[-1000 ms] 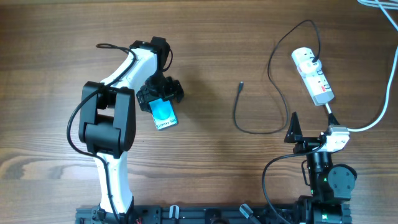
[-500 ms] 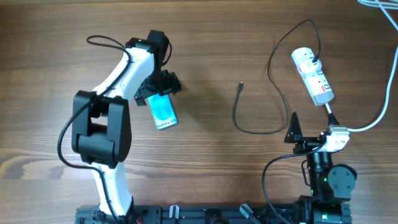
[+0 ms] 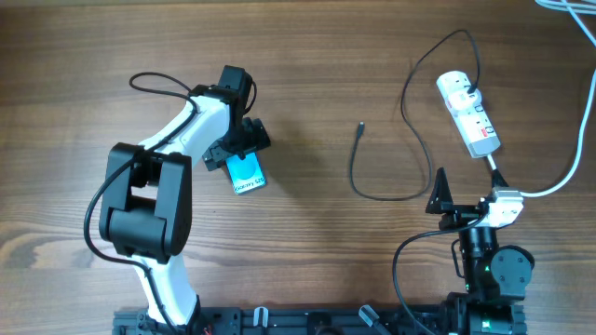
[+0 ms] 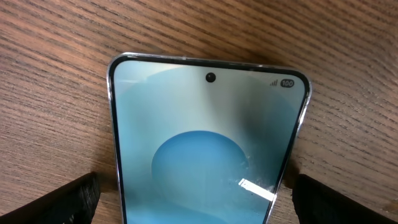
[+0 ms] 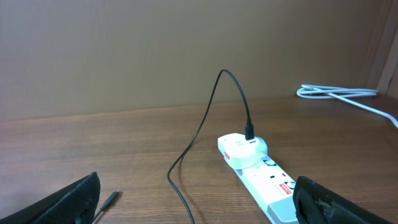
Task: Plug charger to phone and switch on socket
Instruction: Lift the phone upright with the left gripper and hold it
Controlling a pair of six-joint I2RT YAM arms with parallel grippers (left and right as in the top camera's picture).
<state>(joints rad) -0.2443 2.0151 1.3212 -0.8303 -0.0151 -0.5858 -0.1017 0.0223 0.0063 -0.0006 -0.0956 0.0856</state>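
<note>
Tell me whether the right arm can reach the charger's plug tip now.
Probably yes: the plug tip lies on bare wood ahead-left of the open right pincer, with only its own cable between them. The left arm is away at the phone.

phone [image 4: 205, 155] lower part cut off in left wrist view, socket [image 5: 267, 180] end cropped

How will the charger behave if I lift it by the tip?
Probably floppy: the charger lies in loose curves on the table, so it should sag and trail. Likely light, being so thin. Its far end runs to the socket, so a long pull may tug that.
</note>
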